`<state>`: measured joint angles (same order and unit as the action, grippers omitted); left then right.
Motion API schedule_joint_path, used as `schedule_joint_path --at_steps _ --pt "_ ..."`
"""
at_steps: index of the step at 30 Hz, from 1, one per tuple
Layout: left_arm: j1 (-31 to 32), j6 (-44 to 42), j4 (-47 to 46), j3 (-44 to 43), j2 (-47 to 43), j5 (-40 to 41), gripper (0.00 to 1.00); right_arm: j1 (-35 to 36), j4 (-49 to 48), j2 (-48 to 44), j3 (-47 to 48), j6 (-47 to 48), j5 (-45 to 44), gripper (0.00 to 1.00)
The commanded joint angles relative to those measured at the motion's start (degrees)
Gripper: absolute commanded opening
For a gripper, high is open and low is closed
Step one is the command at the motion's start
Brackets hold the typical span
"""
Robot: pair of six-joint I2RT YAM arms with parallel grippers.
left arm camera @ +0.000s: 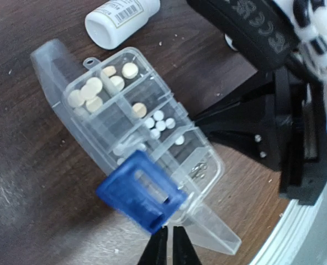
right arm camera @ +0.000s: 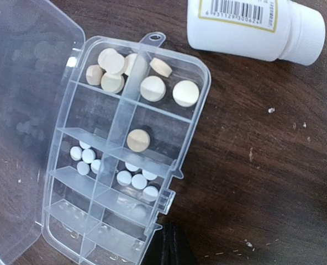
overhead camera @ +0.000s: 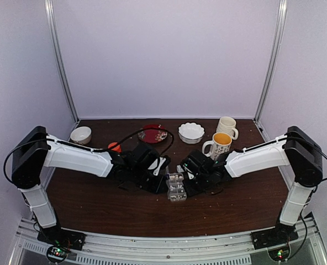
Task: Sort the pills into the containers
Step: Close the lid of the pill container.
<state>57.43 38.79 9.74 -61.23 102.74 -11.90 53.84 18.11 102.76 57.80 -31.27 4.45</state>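
Observation:
The clear pill box (right arm camera: 183, 118) lies open on the brown table, its lid (right arm camera: 25, 110) folded out to the left. Several beige pills (right arm camera: 152, 88) fill the top containers, one beige pill (right arm camera: 138, 140) sits alone below, and small white pills (right arm camera: 138, 181) lie in the third row. My right gripper (right arm camera: 172, 245) is shut, empty, right beside the box's latch edge. My left gripper (left arm camera: 169, 245) is shut at the box's (left arm camera: 91, 118) near end. A blurred blue plastic piece (left arm camera: 141, 190) sits right at its tips; whether it is pinched is unclear. From above, both grippers (overhead camera: 162, 179) (overhead camera: 189, 179) flank the box (overhead camera: 176, 187).
A white bottle (right arm camera: 252, 27) lies on its side just beyond the box, also in the left wrist view (left arm camera: 122, 19). At the back stand two mugs (overhead camera: 219, 144) (overhead camera: 227, 127), a white fluted bowl (overhead camera: 191, 132), a red plate (overhead camera: 153, 133), a small bowl (overhead camera: 80, 134) and an orange object (overhead camera: 114, 147).

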Motion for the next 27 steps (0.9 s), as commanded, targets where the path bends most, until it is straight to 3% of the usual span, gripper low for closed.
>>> schedule_joint_path --at_steps 1,4,8,19,27 --pt "0.3 0.3 -0.3 -2.8 0.9 2.0 0.14 -0.2 -1.7 -0.5 -1.4 -1.1 1.9 0.0" --pt "0.3 -0.5 2.7 -6.7 3.5 2.0 0.37 -0.3 -2.9 -0.7 -2.1 -2.1 1.9 0.0" --pt "0.3 -1.2 6.4 -10.3 6.6 3.0 0.5 -0.3 -4.3 -1.1 -3.3 -3.2 2.1 0.0" --pt "0.3 -3.2 13.8 -16.1 11.8 7.4 0.53 -0.1 -15.9 -4.2 -11.4 -9.3 8.1 0.0" --pt "0.3 -5.0 20.0 -21.1 16.2 10.8 0.55 -0.2 -7.8 -10.2 -11.3 -7.1 -1.0 0.0"
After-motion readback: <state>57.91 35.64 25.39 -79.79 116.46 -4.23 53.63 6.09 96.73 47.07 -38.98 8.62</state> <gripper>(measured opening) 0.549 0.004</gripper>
